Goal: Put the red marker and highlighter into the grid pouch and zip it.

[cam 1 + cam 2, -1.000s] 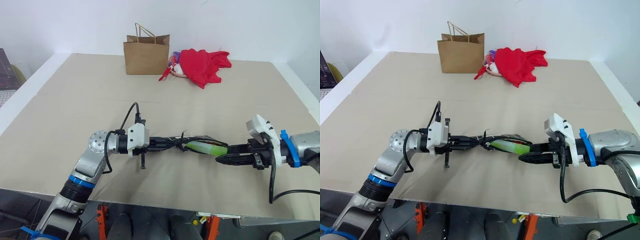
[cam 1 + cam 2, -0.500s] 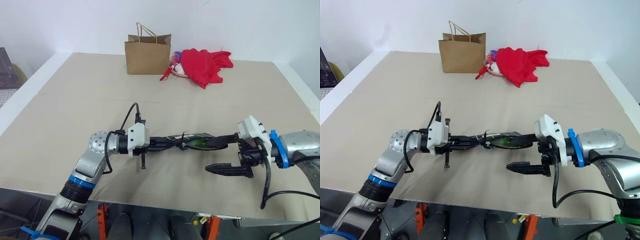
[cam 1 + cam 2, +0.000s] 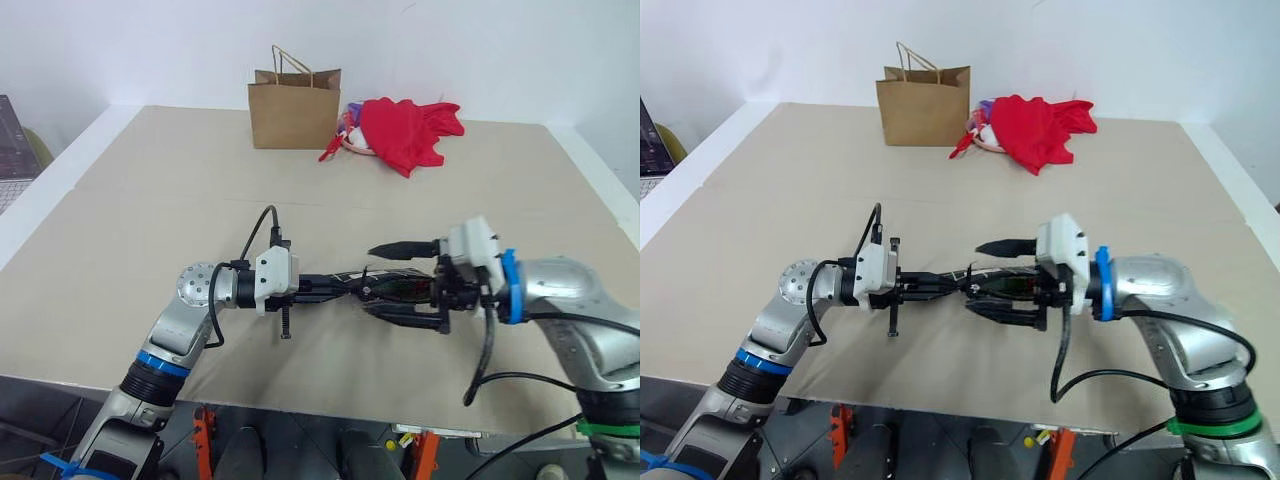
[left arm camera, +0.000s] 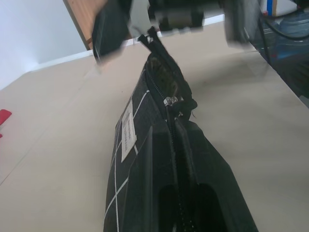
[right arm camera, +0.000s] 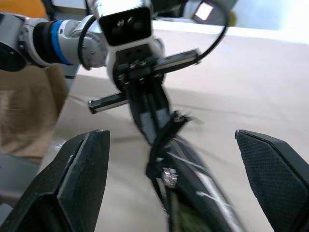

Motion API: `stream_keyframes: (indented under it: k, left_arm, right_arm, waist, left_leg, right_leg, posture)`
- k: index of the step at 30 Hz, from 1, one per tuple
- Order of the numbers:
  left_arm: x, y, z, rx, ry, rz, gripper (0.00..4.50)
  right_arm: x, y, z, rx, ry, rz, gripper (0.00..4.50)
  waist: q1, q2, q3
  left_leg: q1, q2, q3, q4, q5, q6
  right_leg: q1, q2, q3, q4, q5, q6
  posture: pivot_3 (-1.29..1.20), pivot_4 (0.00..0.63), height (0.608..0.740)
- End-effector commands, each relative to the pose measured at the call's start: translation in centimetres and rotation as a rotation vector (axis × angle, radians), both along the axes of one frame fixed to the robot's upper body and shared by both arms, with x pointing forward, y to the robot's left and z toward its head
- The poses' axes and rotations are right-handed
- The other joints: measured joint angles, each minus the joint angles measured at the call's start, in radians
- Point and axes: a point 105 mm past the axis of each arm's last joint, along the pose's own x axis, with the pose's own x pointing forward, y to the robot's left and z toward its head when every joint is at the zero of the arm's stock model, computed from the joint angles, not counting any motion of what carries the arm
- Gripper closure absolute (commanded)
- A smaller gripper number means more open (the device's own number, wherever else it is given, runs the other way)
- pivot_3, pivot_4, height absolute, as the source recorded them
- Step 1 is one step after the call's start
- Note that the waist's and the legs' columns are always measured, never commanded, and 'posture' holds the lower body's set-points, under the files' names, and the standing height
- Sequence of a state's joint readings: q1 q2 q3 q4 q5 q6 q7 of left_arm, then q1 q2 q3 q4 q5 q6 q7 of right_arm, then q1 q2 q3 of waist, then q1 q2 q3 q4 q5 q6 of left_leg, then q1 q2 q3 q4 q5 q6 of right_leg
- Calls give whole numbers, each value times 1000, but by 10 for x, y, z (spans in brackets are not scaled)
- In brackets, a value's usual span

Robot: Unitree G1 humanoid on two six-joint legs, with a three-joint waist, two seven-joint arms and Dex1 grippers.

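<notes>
The grid pouch (image 3: 385, 287) hangs level just above the table, black with white lines. My left gripper (image 3: 335, 285) is shut on its left end. In the left wrist view the pouch (image 4: 145, 159) runs away from the fingers, with its zipper pull (image 4: 169, 101) partway along. My right gripper (image 3: 372, 281) is open, one finger on the far side of the pouch and one on the near side, neither touching it. A dark green patch, probably the highlighter (image 3: 405, 289), shows in the pouch's mouth. A bit of red, probably the red marker, shows there too. The right wrist view looks along the pouch (image 5: 159, 121) at the left gripper.
A brown paper bag (image 3: 293, 108) stands at the back of the table, with a red cloth (image 3: 405, 130) beside it on the right. A laptop (image 3: 12, 140) sits off the table's left edge. The table's front edge runs just below both arms.
My right gripper opened and let go of the highlighter, which slid into the pouch. It then moved left and rolled, and its fingers now straddle the pouch. The left arm stayed still.
</notes>
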State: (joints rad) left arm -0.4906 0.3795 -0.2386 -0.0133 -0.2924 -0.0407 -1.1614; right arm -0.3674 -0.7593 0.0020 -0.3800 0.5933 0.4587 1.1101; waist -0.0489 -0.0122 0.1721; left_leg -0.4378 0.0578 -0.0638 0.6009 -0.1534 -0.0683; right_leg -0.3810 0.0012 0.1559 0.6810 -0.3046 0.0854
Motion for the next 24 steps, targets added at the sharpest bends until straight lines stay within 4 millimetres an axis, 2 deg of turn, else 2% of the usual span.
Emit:
stream_keyframes:
  k: [1,3,5,7,13,14,20,24]
  left_arm:
    - [-2,0,9,-15,-44,-7,4500]
    - [-2,0,9,-15,-44,-2,4500]
    - [-2,0,9,-15,-45,2,4500]
    - [-1,1,9,-15,-46,7,4500]
    - [-2,1,9,-14,-46,12,4500]
    - [-2,1,9,-14,-46,12,4500]
    - [-2,1,9,-13,-48,6,4500]
    - [-1,2,9,-10,-45,6,4500]
  right_arm:
    - [-1,8,5,14,-36,40,24]
    - [0,12,4,24,-39,52,24]
    - [0,14,5,27,-44,69,549]
    - [0,15,5,25,-58,82,1352]
    - [-1,17,6,33,-69,102,4254]
    - [-1,17,5,32,-67,103,4461]
    - [1,15,2,22,-79,85,4461]
    - [1,3,6,12,-94,54,4461]
  waist:
    - [0,0,0]
    - [0,0,0]
    - [0,0,0]
    - [0,0,0]
    - [0,0,0]
    - [0,0,0]
    - [0,0,0]
    - [0,0,0]
  left_leg:
    - [0,0,0,0,0,0]
    - [0,0,0,0,0,0]
    - [0,0,0,0,0,0]
    - [0,0,0,0,0,0]
    - [0,0,0,0,0,0]
    - [0,0,0,0,0,0]
    - [0,0,0,0,0,0]
    - [0,0,0,0,0,0]
  right_leg:
    - [0,0,0,0,0,0]
    - [0,0,0,0,0,0]
    - [0,0,0,0,0,0]
    - [0,0,0,0,0,0]
    - [0,0,0,0,0,0]
    - [0,0,0,0,0,0]
    - [0,0,0,0,0,0]
    - [0,0,0,0,0,0]
  posture:
    - [0,150,740]
    - [0,150,740]
    - [0,150,740]
    - [0,150,740]
    - [0,150,740]
    - [0,150,740]
    - [0,150,740]
    - [0,150,740]
